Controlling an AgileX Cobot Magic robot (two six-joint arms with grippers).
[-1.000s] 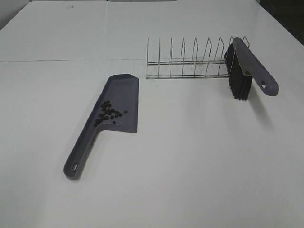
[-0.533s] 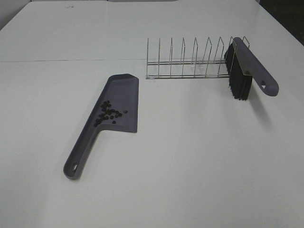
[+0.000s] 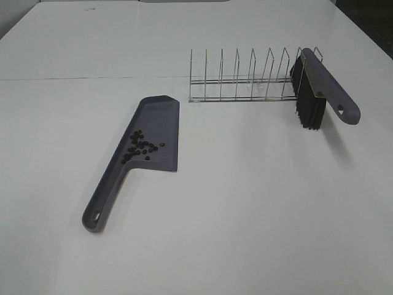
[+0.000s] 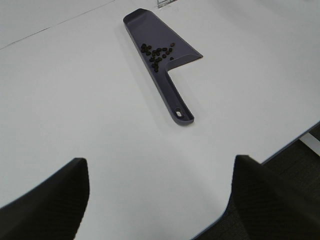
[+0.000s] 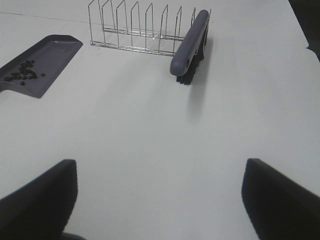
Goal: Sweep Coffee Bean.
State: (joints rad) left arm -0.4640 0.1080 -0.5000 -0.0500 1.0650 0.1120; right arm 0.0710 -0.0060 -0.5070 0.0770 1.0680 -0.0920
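Note:
A cluster of small dark coffee beans [image 3: 140,146] lies on the blade of a purple-grey dustpan [image 3: 159,123] flat on the white table; its handle [image 3: 101,200] points toward the front left. The beans [image 4: 157,54] and dustpan [image 4: 155,35] also show in the left wrist view, and the beans [image 5: 21,73] show in the right wrist view. A purple brush with black bristles [image 3: 316,92] leans in the right end of a wire rack [image 3: 245,80]. My left gripper [image 4: 157,200] and right gripper [image 5: 160,200] are open and empty, well back from these things.
The wire rack [image 5: 135,27] stands at the back of the table with several empty slots. The table's front edge [image 4: 295,142] shows in the left wrist view, with dark floor beyond. A seam [image 3: 92,78] crosses the table behind the dustpan.

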